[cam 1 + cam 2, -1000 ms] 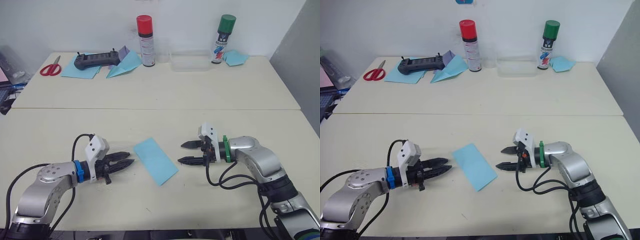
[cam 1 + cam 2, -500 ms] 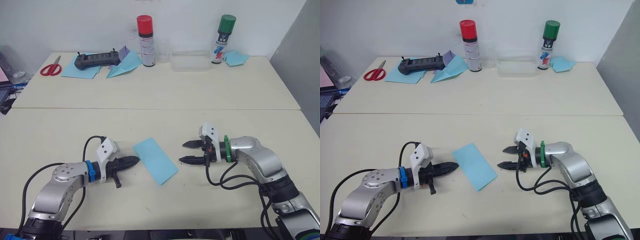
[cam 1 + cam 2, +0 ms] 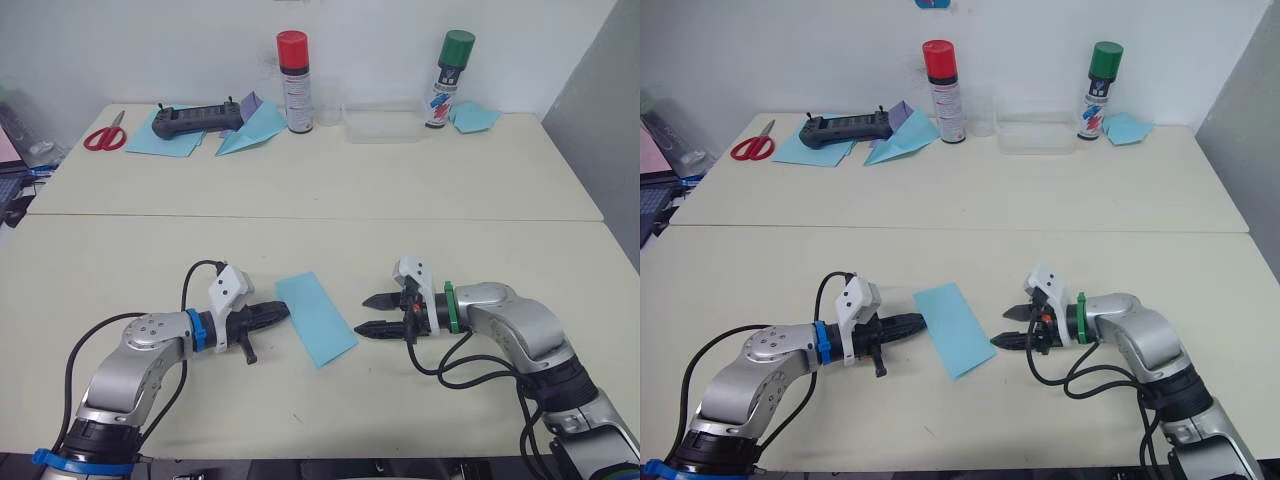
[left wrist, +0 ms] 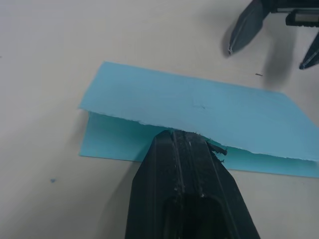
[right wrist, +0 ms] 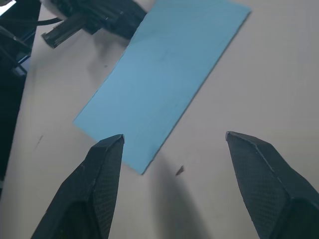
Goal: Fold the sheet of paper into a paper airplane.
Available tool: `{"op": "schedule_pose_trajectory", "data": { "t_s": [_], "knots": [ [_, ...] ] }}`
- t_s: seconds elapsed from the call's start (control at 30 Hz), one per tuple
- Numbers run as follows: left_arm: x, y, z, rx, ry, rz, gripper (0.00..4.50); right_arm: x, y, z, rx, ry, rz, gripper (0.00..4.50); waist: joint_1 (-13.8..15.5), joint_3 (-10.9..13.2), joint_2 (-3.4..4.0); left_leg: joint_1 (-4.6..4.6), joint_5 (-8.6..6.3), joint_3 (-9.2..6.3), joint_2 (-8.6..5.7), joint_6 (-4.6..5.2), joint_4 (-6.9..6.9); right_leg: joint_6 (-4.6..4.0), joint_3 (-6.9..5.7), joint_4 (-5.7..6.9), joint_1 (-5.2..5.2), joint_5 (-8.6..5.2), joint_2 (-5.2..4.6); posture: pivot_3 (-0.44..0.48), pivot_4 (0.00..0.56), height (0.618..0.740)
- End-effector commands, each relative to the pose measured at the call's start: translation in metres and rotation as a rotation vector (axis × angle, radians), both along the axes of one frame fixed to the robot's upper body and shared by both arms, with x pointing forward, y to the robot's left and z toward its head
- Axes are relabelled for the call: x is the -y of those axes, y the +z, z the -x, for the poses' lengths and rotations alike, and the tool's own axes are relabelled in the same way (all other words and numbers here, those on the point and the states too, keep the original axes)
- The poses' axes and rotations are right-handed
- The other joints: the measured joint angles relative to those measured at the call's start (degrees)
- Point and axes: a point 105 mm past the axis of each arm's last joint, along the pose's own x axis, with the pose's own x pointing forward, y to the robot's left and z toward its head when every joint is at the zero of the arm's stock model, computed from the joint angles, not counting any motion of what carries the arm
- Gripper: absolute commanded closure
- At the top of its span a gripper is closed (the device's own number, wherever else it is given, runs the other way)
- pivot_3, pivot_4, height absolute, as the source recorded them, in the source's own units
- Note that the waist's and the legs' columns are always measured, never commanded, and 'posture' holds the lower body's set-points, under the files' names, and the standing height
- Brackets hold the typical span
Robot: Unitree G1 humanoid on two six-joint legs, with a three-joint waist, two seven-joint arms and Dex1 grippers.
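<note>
Our left gripper (image 3: pixel 280 313) has its two black fingers pressed together, their tip touching the left long edge of the sheet of paper (image 3: pixel 316 318); in the left wrist view the fingertips (image 4: pixel 185 144) sit at the open edge where an upper layer lifts slightly off a lower one, though we cannot tell whether they pinch a layer or merely press against it. Our right gripper (image 3: pixel 363 314) stands wide, one finger farther and one nearer, just beside the sheet's near right corner and apart from it. The sheet lies flat on the near table (image 3: pixel 300 420), between our two grippers, as a narrow light blue rectangle angled from far left to near right. We judge that one lengthwise half-fold is done. No angled nose creases, wing folds or raised ridge appear, so most of the airplane remains to be made. On the far table stand a red-capped spray can (image 3: pixel 293 68), a green-capped spray can (image 3: pixel 450 65) and scissors (image 3: pixel 104 135).
</note>
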Motion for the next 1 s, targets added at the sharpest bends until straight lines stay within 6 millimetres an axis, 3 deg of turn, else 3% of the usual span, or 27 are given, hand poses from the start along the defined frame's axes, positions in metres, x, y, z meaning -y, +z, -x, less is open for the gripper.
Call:
{"op": "schedule_pose_trajectory", "data": {
  "t_s": [0.03, 0.47, 0.77, 1.0],
  "knots": [
    [0.008, 0.002, -0.003, 0.028, -0.021, 0.001, 4.49, -0.003, 0.003, 0.009, 0.006, 0.050, 0.006, 1.11, 0.08, 0.00, 0.00, 0.00, 0.00, 0.00, 0.00, 0.00, 0.02, 0.01, 0.00, 0.00, 0.01, 0.01, 0.00, 0.000, 0.150, 0.740],
    [0.034, 0.006, -0.010, 0.060, -0.086, 0.024, 4.49, -0.012, -0.001, 0.022, -0.061, 0.102, 0.010, 1.11, 0.37, -0.02, -0.02, 0.01, 0.00, -0.03, 0.01, 0.00, 0.08, 0.05, -0.02, 0.03, 0.04, 0.04, 0.03, 0.000, 0.150, 0.740],
    [0.039, 0.000, -0.008, 0.043, -0.122, 0.003, 4.49, -0.021, 0.005, 0.022, -0.075, 0.120, -0.018, 1.11, 0.38, -0.02, -0.02, 0.02, 0.00, -0.03, 0.02, 0.00, 0.09, 0.06, -0.02, 0.04, 0.05, 0.05, 0.04, 0.000, 0.150, 0.740],
    [0.045, 0.006, -0.011, 0.062, -0.135, 0.019, 4.49, -0.026, 0.006, 0.018, -0.076, 0.108, -0.027, 1.11, 0.51, -0.02, -0.02, 0.01, 0.01, -0.04, 0.01, 0.01, 0.15, 0.10, -0.01, 0.06, 0.06, 0.08, 0.04, 0.000, 0.150, 0.740]
  ]
}}
